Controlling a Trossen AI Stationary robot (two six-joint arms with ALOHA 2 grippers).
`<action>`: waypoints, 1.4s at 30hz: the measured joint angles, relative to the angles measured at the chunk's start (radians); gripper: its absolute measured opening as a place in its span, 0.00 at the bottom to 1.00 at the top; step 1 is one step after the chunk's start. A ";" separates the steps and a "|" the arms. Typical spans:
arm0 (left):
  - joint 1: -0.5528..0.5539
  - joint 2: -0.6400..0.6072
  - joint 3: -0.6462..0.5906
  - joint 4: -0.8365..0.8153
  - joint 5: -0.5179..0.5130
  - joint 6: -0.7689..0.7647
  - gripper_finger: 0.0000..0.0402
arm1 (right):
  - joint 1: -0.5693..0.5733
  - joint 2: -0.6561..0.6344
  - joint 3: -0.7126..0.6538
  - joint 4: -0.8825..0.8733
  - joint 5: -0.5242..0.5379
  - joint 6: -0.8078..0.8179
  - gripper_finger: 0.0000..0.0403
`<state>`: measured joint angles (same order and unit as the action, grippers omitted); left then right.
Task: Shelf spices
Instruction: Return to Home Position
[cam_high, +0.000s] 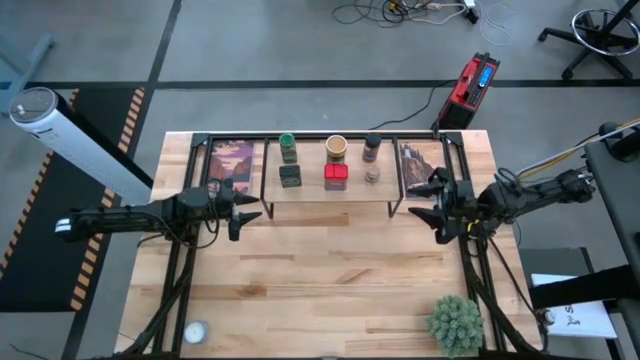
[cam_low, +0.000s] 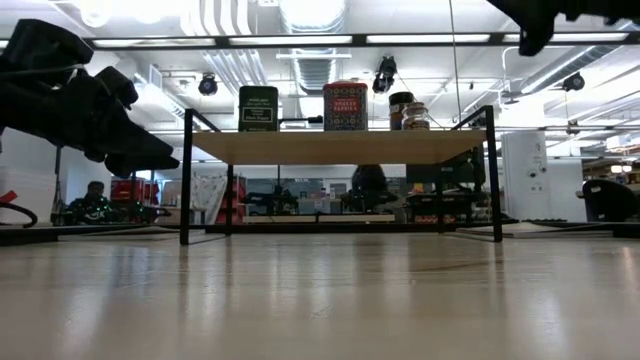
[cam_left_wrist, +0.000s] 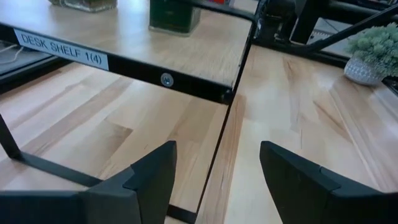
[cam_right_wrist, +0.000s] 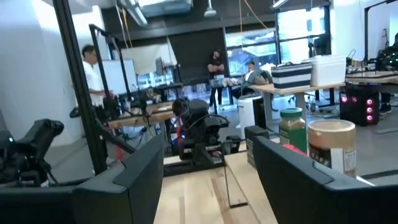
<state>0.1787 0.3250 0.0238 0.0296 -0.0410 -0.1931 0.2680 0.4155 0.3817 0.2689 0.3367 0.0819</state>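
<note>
Judging from the layout, homing is the step in hand; all six spices (cam_high: 336, 175) stand on the shelf (cam_high: 330, 204) by the far edge of the table (cam_high: 330, 290); the left gripper (cam_high: 246, 211) hovers at its left end, the right gripper (cam_high: 433, 204) at its right, both spread and empty; next, each arm must retreat clear of the legs.
</note>
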 joint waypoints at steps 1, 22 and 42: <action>0.000 0.004 0.000 0.000 0.000 0.000 0.54 | 0.000 -0.010 -0.028 0.028 0.000 0.004 0.55; 0.000 0.049 0.000 0.000 0.000 0.000 0.57 | 0.000 -0.415 -0.369 0.217 -0.068 0.030 0.62; 0.000 0.051 0.000 0.000 0.000 0.000 0.57 | -0.002 -0.416 -0.370 -0.082 -0.083 0.095 0.56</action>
<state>0.1783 0.3756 0.0238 0.0296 -0.0413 -0.1929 0.2659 -0.0002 0.0120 0.1874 0.2539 0.1770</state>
